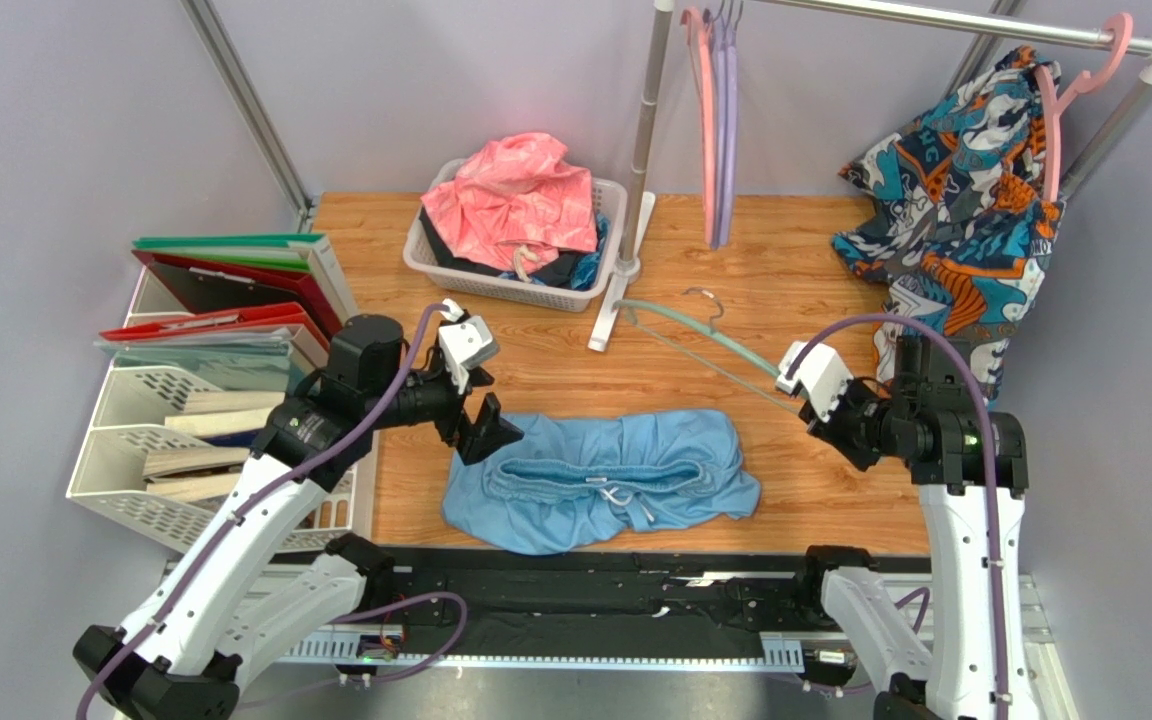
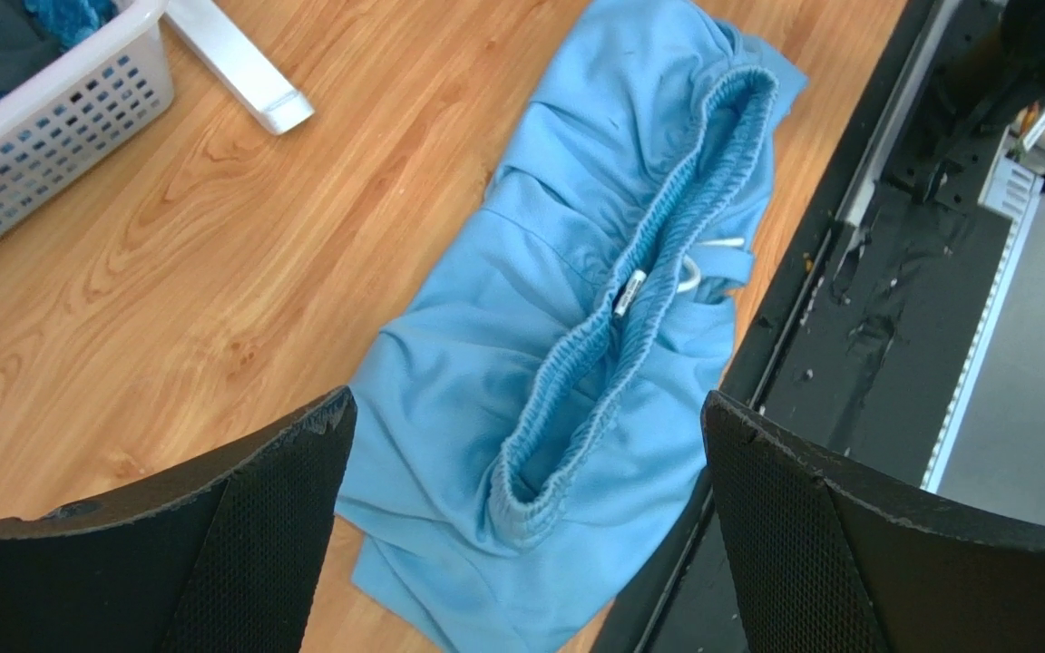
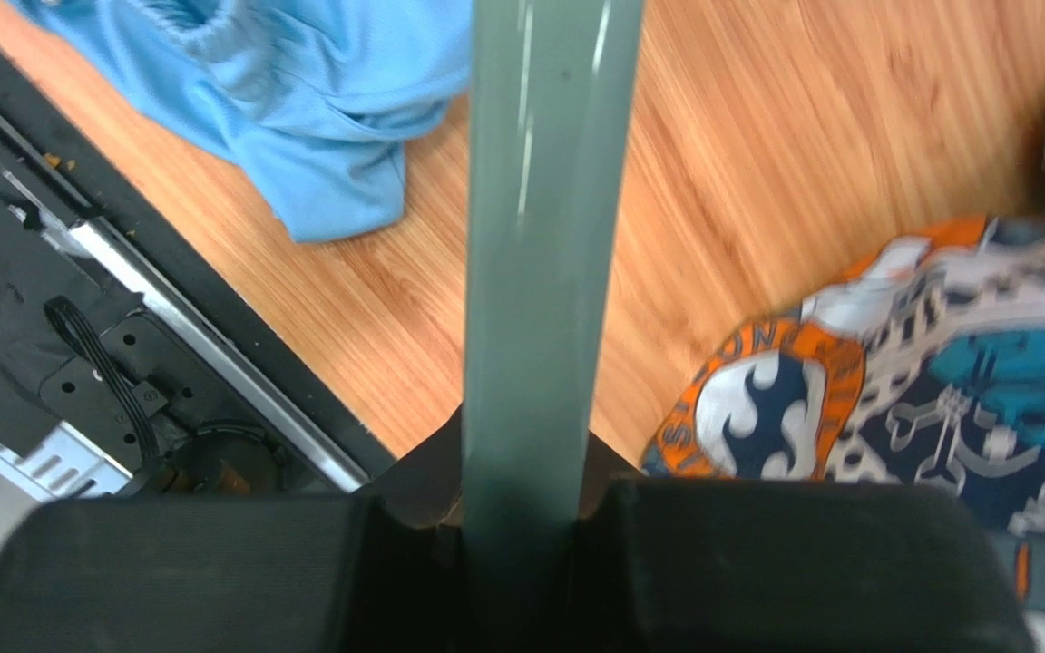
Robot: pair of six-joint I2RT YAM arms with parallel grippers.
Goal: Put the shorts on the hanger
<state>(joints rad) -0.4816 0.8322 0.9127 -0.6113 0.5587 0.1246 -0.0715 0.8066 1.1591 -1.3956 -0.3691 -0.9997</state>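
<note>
Two robot arms reach over a wooden table (image 1: 815, 255).

The left claw (image 1: 483, 432) hangs with its jaws spread wide, gripping nothing. In its wrist view, the shorts (image 2: 555, 340) lie directly below it, framed between its two black fingers (image 2: 269, 544). The shorts are light blue and lie flat on the wood. Their gathered waistband (image 2: 651, 231) runs away from the claw, with a white drawstring (image 2: 689, 276) at its middle. From overhead, we see the shorts spread from just under this claw toward the right claw and end short of it.

The right claw (image 1: 808, 399) is clamped on the hanger (image 1: 695, 338), a thin mint-green one. In its wrist view, the pale green bar is pinched between the jaws and runs straight out ahead of the claw. From overhead, the hanger reaches away from this claw toward the far left, with its hook at the middle of its length. We cannot tell whether it touches the table.

A teal-and-orange patterned garment (image 1: 965, 195) hangs just to the right of the right claw. Beyond the left claw, at the back of the table, stands a white basket (image 1: 432, 264) holding a pink cloth (image 1: 515, 195).
</note>
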